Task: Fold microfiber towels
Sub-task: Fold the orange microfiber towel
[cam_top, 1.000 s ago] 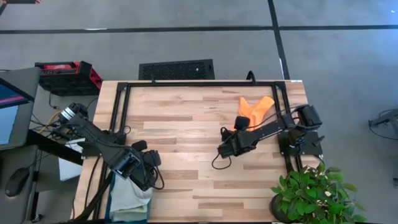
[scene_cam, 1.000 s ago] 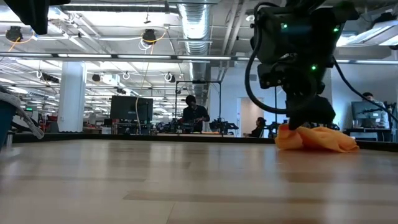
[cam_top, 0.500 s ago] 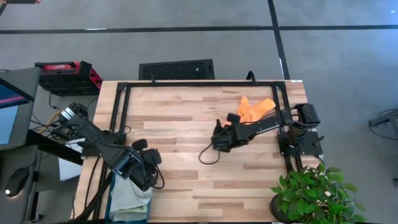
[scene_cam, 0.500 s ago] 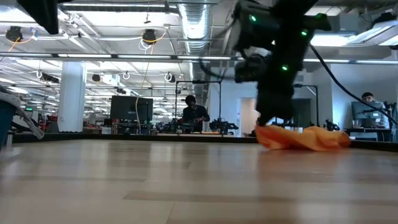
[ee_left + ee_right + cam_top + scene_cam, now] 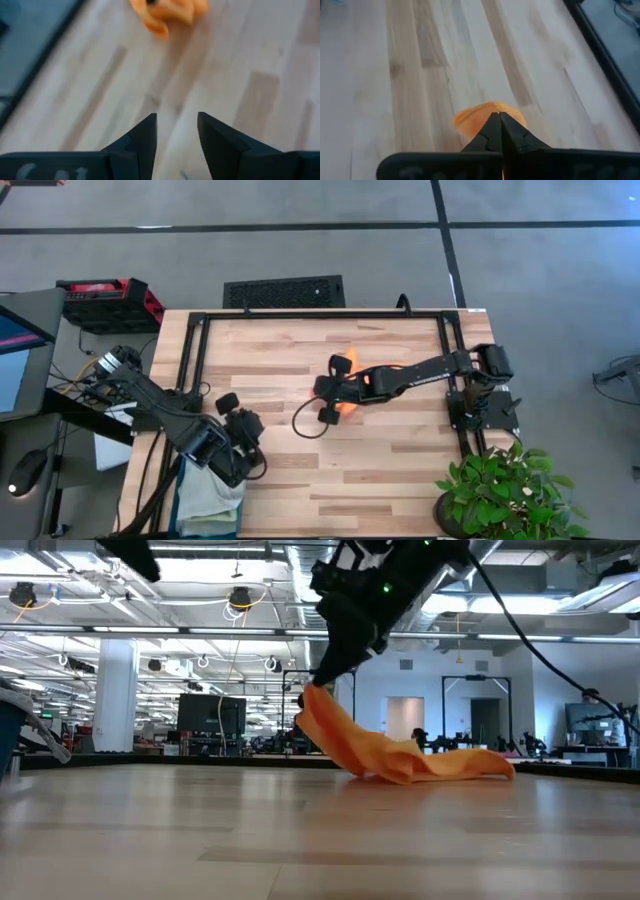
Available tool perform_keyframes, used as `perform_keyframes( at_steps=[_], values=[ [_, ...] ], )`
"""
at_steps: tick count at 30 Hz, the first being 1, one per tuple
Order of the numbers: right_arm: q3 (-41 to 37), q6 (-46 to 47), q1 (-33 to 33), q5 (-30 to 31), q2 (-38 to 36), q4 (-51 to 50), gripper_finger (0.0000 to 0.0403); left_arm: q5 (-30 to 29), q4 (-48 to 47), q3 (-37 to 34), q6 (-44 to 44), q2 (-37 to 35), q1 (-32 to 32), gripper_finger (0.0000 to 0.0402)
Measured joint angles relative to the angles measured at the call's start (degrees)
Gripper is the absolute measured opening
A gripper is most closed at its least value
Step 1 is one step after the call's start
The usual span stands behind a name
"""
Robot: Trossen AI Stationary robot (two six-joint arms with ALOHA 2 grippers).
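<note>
Orange towel [image 5: 400, 755]: soft matt cloth; table [image 5: 300, 470]: smooth wood.

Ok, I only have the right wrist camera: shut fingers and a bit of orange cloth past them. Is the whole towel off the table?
Observer: No. In the low view the right gripper holds one end of the bright orange microfiber towel raised, and the rest slopes down and lies on the wooden table.
Operator: Where over the table am I?
Observer: In the high view, about the table's middle, with the right arm stretched out across it.
Operator: And the left arm?
Observer: The left gripper is moving over the table, left of the middle, with its fingers open. It points toward the towel and is well apart from it.
</note>
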Motion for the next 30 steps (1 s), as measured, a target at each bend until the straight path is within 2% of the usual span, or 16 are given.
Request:
perform_keyframes(
  at_steps=[4,8,12,17,21,27,30],
  values=[
    [1.02,-1.43,0.45,-0.47,0.00,0.61,0.0004,-7.29,5.02,-2.10,4.93,-0.05,0.56,0.0134],
    [1.97,-1.63,1.57,-0.55,0.00,0.40,0.0003,-9.15,14.42,-7.30,17.55,0.02,2.75,0.0134],
    [2.89,-1.61,2.76,-1.69,-0.02,-0.10,0.0003,-9.00,28.78,-12.89,33.59,0.02,5.73,0.0134],
    [3.92,-1.45,3.89,-1.99,-0.04,-1.03,0.0002,-2.20,46.73,-19.38,53.41,0.03,10.00,0.0134],
    [4.30,-1.04,3.96,-2.09,-0.11,-1.32,0.0003,4.07,55.50,-22.77,64.92,0.02,12.95,0.0134],
    [4.30,-0.51,3.80,-2.95,-0.11,-1.36,0.0003,5.39,58.31,-23.43,74.88,0.04,16.32,0.0134],
    [4.30,-0.31,3.80,-2.98,-0.11,-1.34,0.0003,9.08,58.53,-23.43,76.16,0.04,18.47,0.0134]
  ],
)
